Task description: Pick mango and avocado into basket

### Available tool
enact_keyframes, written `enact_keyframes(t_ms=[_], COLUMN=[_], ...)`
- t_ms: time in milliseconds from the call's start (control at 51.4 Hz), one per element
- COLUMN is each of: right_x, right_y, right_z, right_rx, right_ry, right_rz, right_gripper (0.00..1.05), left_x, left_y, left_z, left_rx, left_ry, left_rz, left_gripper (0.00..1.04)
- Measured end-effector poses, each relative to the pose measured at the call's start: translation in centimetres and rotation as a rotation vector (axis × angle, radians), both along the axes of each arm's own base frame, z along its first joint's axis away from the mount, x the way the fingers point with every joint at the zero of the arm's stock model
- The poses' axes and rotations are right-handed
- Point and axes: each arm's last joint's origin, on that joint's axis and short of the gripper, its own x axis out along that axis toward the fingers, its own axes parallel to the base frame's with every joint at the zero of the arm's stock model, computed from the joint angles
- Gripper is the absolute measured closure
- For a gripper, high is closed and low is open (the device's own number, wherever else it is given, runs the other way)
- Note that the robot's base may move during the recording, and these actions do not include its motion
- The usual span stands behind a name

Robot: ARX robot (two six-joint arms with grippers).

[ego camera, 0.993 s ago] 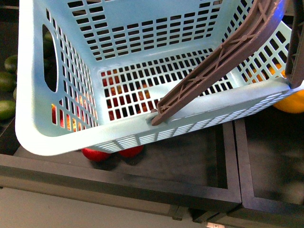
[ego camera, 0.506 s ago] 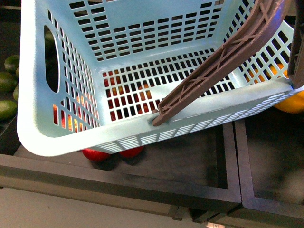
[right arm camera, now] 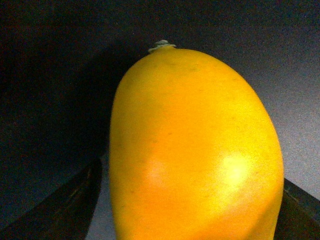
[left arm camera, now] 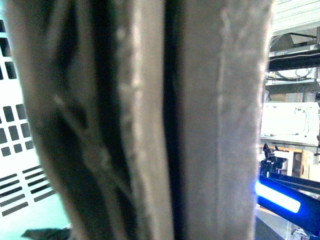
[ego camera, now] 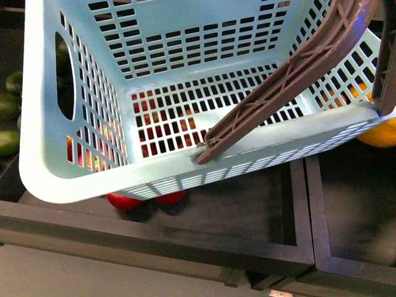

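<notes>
Lengthwise, mango [right arm camera: 195,150] stem end away from wrist

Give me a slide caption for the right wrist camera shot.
Close-up of the glossy yellow-orange mango filling the frame, dark fingers on either side.

Between the dark fingers [right arm camera: 70,200] of your right claw [right arm camera: 192,220], the mango [right arm camera: 195,150] glows yellow-orange, with a deeper orange blush, one bright yellow gleam and a pale grey-green stem nub. To the claw's left, the basket [ego camera: 62,182] is pale blue, its walls a lattice of small slots. Your left gripper's finger at its rim is brown-purple, ribbed in a criss-cross. Red and orange show through the slots. Further left of the claw sit red fruits [ego camera: 127,201], dull green fruits [ego camera: 7,105] and black trays [ego camera: 300,247].
</notes>
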Motion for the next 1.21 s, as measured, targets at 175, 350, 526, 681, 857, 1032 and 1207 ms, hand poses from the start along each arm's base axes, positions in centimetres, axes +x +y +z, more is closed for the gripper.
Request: enact_keyframes(t_ms=[175,350,526,681,857,1032,1207], right_x=[-0.4,-1.0,-2.5,-4.9,-8.9,-12.3,-13.9], right_y=[0.1,0.3,1.0,2.2,4.9,8.1,12.2], right_z=[-0.3,-0.1,4.4,13.1,21.2,29.9,33.7], right_rx=[0.005,0.015,-0.055,-0.122,-0.128,-0.205,-0.198], right_ry=[0.002,-0.012,-0.111,-0.283,-0.443,-0.665,-0.802], right_rz=[0.000,0.025,0.150,0.319,0.446,0.539,0.632], right_gripper=[0.37,0.42,0.42,0.43,0.43,0.43,0.43], left_x=[0.0,0.0,0.0,0.0,0.0,0.0,0.0], left_y=[0.0,0.0,0.0,0.0,0.0,0.0,0.0], left_z=[0.0,0.0,0.0,0.0,0.0,0.0,0.0], left_rx=[0.000,0.000,0.000,0.000,0.000,0.000,0.000], left_ry=[0.000,0.000,0.000,0.000,0.000,0.000,0.000], left_rz=[0.000,-0.001,0.000,0.000,0.000,0.000,0.000], left_gripper=[0.79,0.79,0.79,0.79,0.79,0.79,0.79])
